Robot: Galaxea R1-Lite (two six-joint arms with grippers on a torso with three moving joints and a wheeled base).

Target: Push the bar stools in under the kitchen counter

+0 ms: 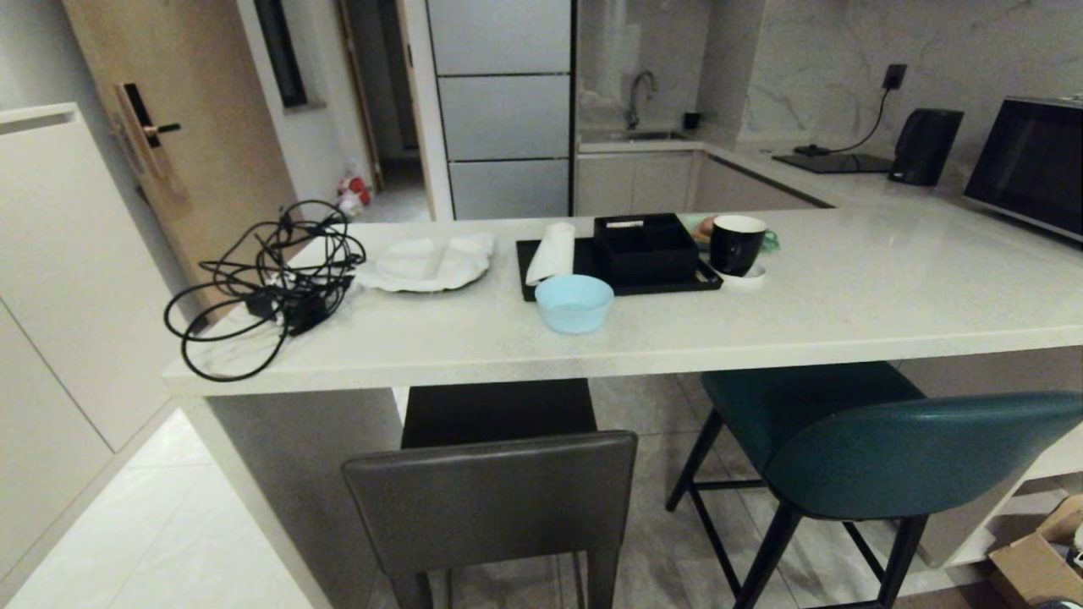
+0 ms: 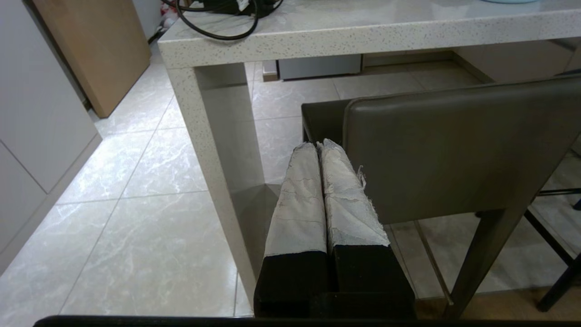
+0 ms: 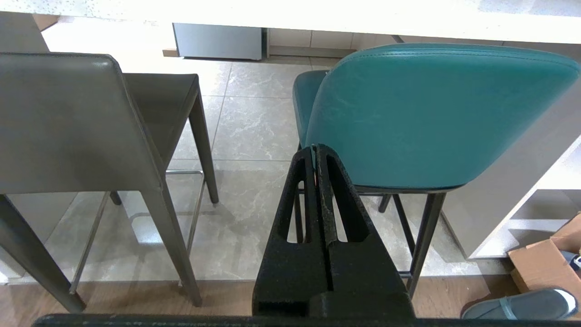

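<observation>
The kitchen counter (image 1: 592, 338) hides the front of both stools' seats.

Stood half tucked beneath the kitchen counter (image 1: 643, 338): dark grey stool (image 1: 491, 499) on the left, teal stool (image 1: 880, 448) on the right, both backs just outside the slab's edge. Lay on top: tangled black cables (image 1: 271, 279) near the left end, white plate (image 1: 427, 262), pale blue bowl (image 1: 574, 303), black tray (image 1: 618, 283) bearing a black box (image 1: 645, 247), black mug (image 1: 736, 244).

Dim head view; counter edge (image 3: 317, 18) overexposed
</observation>
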